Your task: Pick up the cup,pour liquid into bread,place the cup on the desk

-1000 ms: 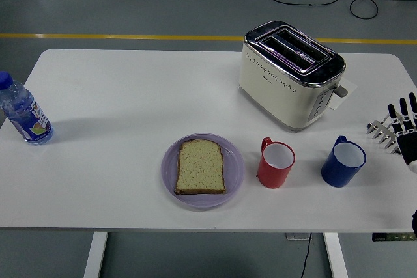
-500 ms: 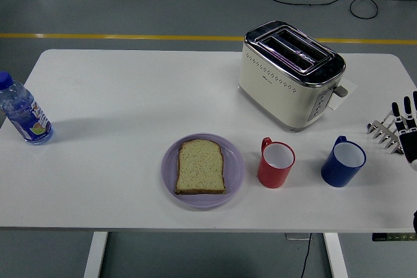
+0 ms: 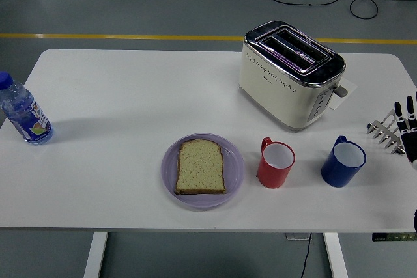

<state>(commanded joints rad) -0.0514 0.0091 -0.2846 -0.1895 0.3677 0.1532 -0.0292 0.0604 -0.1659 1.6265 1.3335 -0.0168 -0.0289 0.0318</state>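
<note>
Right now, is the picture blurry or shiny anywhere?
Head view: sharp all over, evenly lit; the toaster has bright glints on its chrome top, the bottle throws a soft shadow to its right, and the right hand and the bottle are cut off at the edges.

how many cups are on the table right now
2. A red cup stands just right of the purple plate holding the bread; a blue cup stands further right, in front of the toaster's right end. Neither is held; none appears hidden.

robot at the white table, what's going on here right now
Nothing is held yet. The robot's right hand hovers open at the table's right edge, beside the blue mug. The red mug stands upright next to the slice of bread on the round purple plate. No left hand shows.
</note>
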